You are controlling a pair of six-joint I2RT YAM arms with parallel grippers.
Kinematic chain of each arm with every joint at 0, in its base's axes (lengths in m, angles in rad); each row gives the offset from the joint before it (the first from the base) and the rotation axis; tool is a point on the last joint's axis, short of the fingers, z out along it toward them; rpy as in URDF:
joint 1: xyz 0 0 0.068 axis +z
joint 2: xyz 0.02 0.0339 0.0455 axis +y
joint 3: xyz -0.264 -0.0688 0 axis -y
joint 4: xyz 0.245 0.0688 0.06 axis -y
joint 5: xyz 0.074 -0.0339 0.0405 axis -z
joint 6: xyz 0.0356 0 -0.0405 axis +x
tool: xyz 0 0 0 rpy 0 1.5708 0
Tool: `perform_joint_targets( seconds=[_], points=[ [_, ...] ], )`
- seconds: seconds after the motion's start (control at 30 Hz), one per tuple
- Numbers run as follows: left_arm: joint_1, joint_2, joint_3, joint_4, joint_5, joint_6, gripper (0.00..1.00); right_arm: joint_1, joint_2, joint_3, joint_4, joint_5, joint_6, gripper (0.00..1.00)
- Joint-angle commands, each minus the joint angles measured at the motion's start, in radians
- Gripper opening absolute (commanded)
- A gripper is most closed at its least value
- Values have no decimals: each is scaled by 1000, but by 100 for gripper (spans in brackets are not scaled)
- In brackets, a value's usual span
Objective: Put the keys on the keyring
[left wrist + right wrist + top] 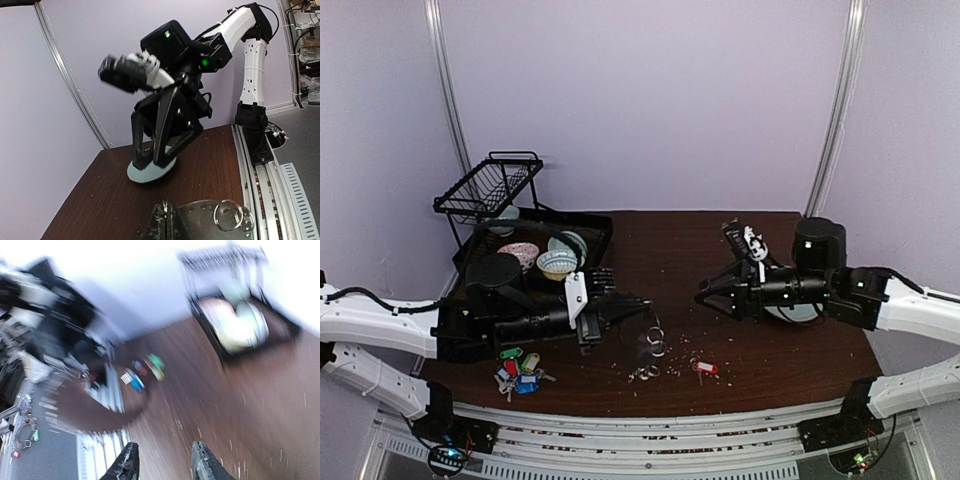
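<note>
Near the centre of the table, just toward 6 o'clock: the keyring, pinched by its edge in the left jaws, which are shut tight on it at the end of the left arm. From the left wrist view, thin wire rings, with a see-through grey smear beside them. Lifted off the wood or resting on it: cannot tell.

At 8 o'clock, close to the near edge and just beside the left arm: the keys, bunched in a heap, touching one another, well apart from the keyring. Small silver blades, each with a plastic tag: green at the top of the heap, tan-yellow beside it, red and blue lower down. At 5 o'clock, alone: a red-tagged key, lying flat, well apart from the heap. Between it and the keyring, a scatter of silvery bits, too small to name.

At 3 o'clock: the right jaws, parted with nothing between them, pointing toward the table centre at the end of the right arm. Just behind them, a pale green round plate flat on the wood. Right wrist view smeared by blur, with only the two parted tips clear at its lower edge.

At 10 o'clock: a black tray holding bowls, and past it a black wire rack.
</note>
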Motion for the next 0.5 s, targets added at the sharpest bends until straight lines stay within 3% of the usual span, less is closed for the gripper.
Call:
perform_joint_targets(
  seconds=[0.0, 0.07, 0.17, 0.47],
  points=[
    [4, -5, 2, 109, 77, 1, 0, 96, -71, -91, 462, -108, -124, 33],
    [4, -2, 6, 113, 82, -5, 0, 114, -45, -79, 541, -160, -129, 31],
    [4, -4, 10, 119, 92, -9, 0, 126, 13, -7, 478, -222, -138, 28],
    [4, 4, 17, 119, 104, -5, 0, 194, 87, 47, 438, -158, -216, 20]
  ],
)
